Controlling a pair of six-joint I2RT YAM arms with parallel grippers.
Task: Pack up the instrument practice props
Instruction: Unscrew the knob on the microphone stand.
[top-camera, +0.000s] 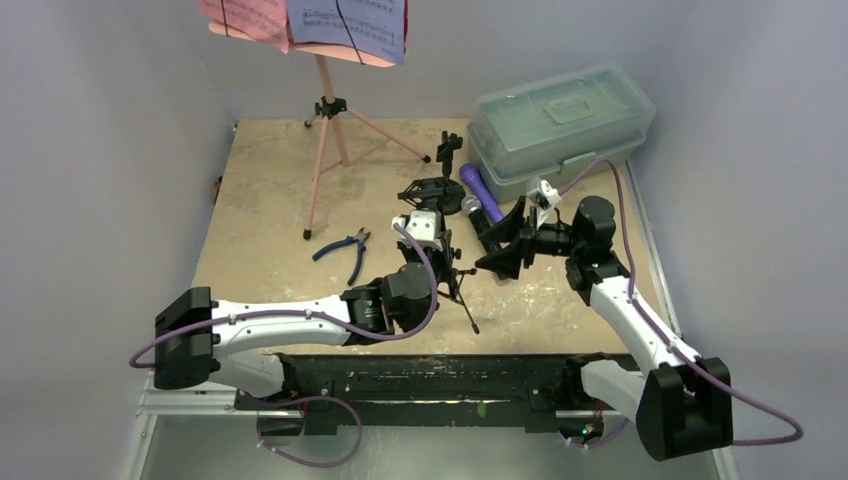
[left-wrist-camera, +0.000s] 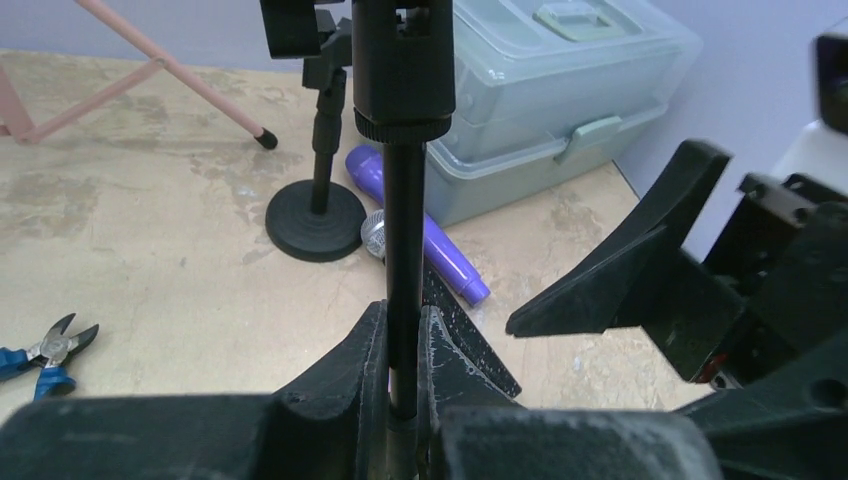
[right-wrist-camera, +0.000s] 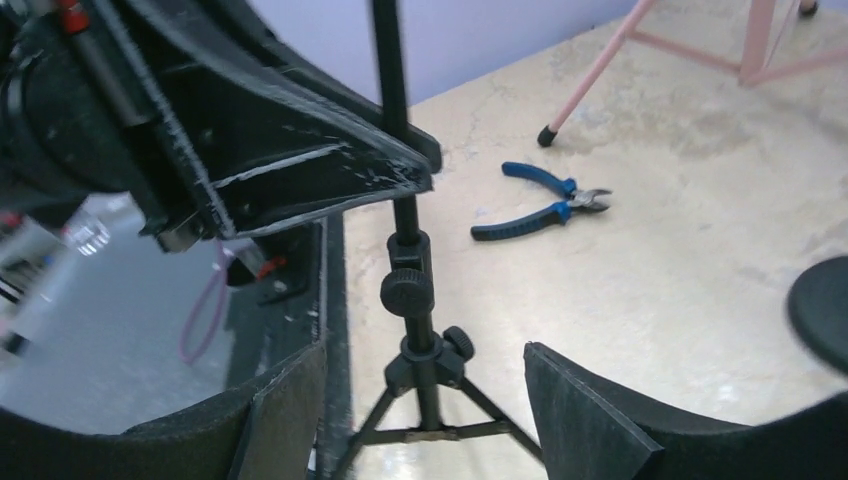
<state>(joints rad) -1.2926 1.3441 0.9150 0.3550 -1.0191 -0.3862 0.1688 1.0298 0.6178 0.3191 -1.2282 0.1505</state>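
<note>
My left gripper (top-camera: 438, 258) is shut on the thin rod of a black tripod mic support (left-wrist-camera: 405, 220) and holds it; its legs show in the top view (top-camera: 462, 300). My right gripper (right-wrist-camera: 430, 400) is open, with its fingers on either side of that support's tripod hub (right-wrist-camera: 425, 365), not touching it. The purple mic (top-camera: 480, 188) and the black silver-headed mic (top-camera: 482, 222) lie by a round-based mic support (left-wrist-camera: 315, 215). The pink music rack (top-camera: 325, 130) stands at the back, holding red (top-camera: 245, 15) and lavender (top-camera: 350, 20) sheets.
A translucent greenish lidded box (top-camera: 560, 125) stands at the back right. Blue-handled pliers (top-camera: 345, 248) lie on the table left of my left gripper. Another black mic support (top-camera: 448, 150) stands near the box. Walls close in the table on the left, back and right.
</note>
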